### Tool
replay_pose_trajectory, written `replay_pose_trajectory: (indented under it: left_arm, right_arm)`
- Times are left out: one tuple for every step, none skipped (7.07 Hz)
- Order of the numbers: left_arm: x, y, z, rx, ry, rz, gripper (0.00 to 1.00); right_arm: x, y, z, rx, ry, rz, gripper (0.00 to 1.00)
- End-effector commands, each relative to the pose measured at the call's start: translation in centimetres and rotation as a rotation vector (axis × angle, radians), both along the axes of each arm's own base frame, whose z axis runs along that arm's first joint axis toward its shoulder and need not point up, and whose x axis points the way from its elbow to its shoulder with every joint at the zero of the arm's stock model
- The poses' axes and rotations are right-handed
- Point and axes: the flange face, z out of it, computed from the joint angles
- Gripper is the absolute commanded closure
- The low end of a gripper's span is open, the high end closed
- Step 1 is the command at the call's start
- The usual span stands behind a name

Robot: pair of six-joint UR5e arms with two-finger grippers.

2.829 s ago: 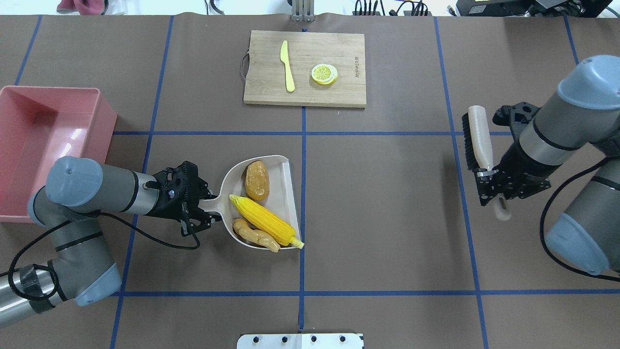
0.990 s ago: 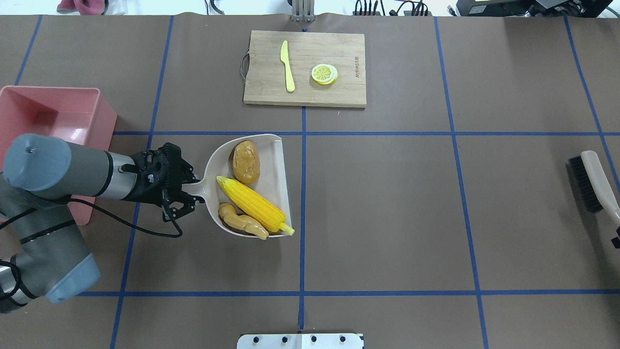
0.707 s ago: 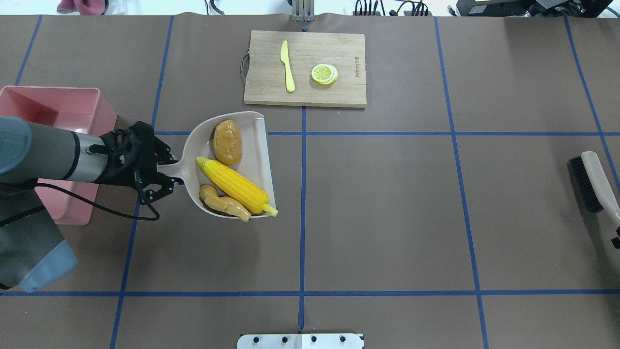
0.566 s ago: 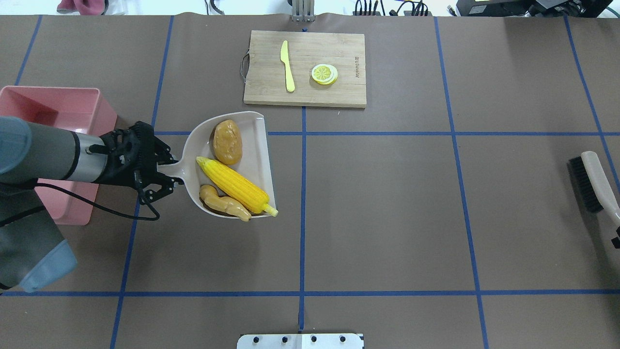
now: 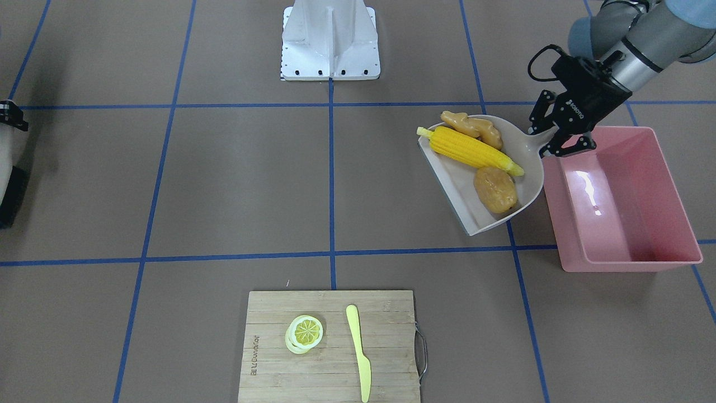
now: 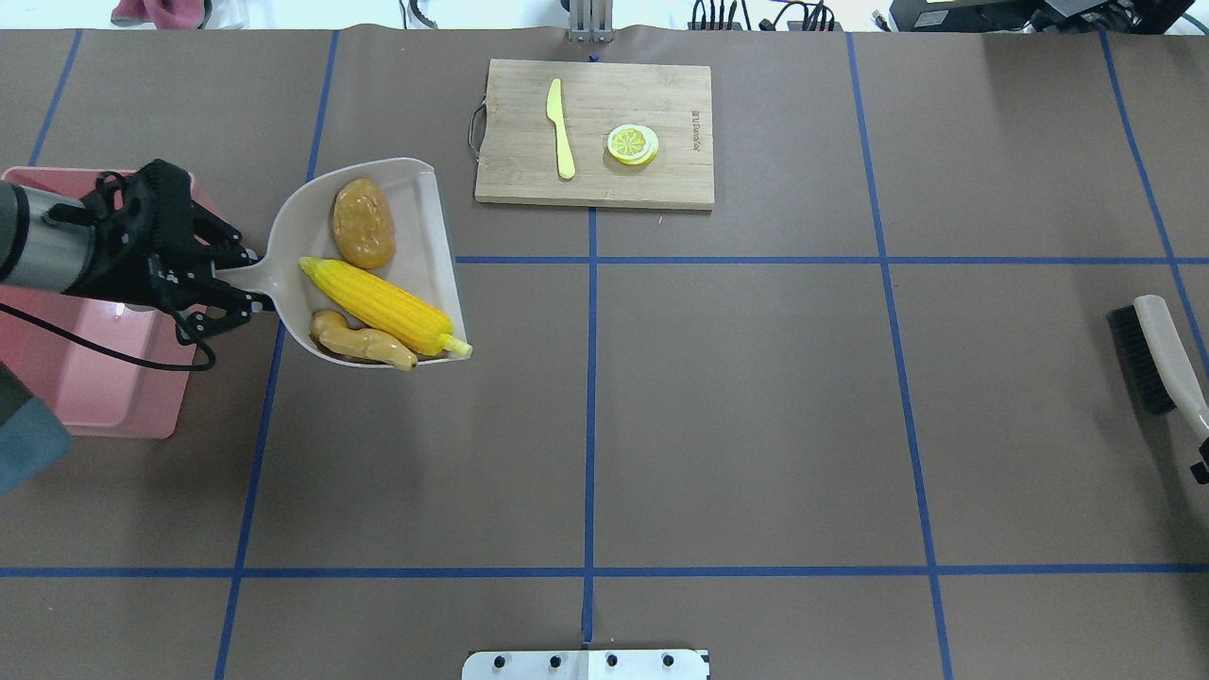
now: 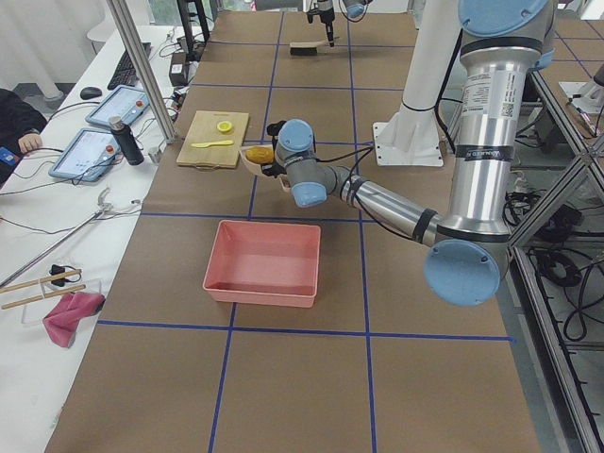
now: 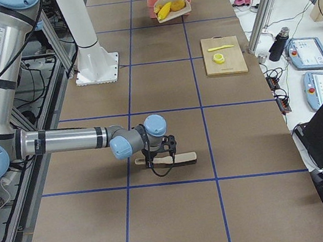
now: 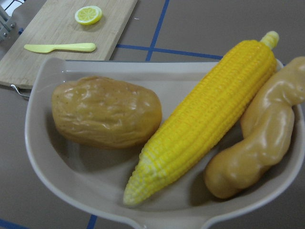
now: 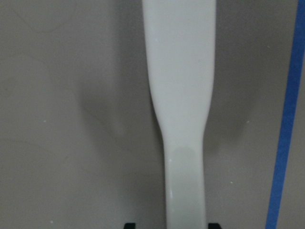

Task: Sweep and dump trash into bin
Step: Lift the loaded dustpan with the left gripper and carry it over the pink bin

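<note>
My left gripper (image 6: 244,281) is shut on the handle of a beige dustpan (image 6: 425,217) and holds it in the air. The pan carries the trash: a yellow corn cob (image 6: 378,304), a tan ginger root (image 6: 364,342) and a brown-orange potato (image 6: 363,223). All three fill the left wrist view, corn cob (image 9: 209,114) in the middle. The pink bin (image 6: 94,387) stands just left of the pan, partly under my left wrist. In the front view the pan (image 5: 458,184) hangs beside the bin's wall (image 5: 565,212). My right gripper (image 8: 170,153) is letting go of a brush (image 6: 1157,349) at the table's right edge.
A wooden cutting board (image 6: 595,132) at the far middle holds a yellow knife (image 6: 560,127) and a lemon slice (image 6: 632,144). The robot's white base plate (image 6: 586,664) is at the near edge. Blue tape lines cross the brown table.
My left gripper has lifted the loaded dustpan and carried it left and away, up to the bin. The right arm drew the brush to the right edge early on and has stayed still since.
</note>
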Motion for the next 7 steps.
replay_pose_trajectory:
  left_arm:
    - [-6.4, 0.4, 4.4, 0.005, -0.059, -0.048, 1.00]
    - [-10.1, 0.7, 7.1, 0.011, -0.095, -0.069, 1.00]
    - [-12.1, 1.8, 9.3, -0.039, -0.090, -0.067, 1.00]
    - [-14.6, 2.3, 12.1, -0.047, -0.108, -0.074, 1.00]
    - [-17.0, 2.3, 15.5, -0.033, -0.137, -0.071, 1.00]
    - [-19.4, 2.3, 18.6, -0.021, -0.155, -0.074, 1.00]
    - [-21.9, 2.4, 21.4, 0.027, -0.198, -0.078, 1.00]
  right_arm:
    - [1.1, -1.1, -1.1, 0.009, -0.031, 0.038, 0.00]
    - [2.6, -2.2, -1.9, 0.020, -0.049, 0.087, 0.00]
    - [4.0, -2.5, -2.0, 0.039, -0.055, 0.108, 0.00]
    - [6.1, -2.7, -2.3, 0.046, -0.064, 0.139, 0.00]
    - [8.0, -2.9, -2.5, 0.066, -0.062, 0.129, 0.00]
    - [10.3, -4.1, -3.3, 0.082, -0.048, 0.116, 0.00]
    - [12.7, -5.7, -3.3, 0.088, -0.023, 0.097, 0.00]
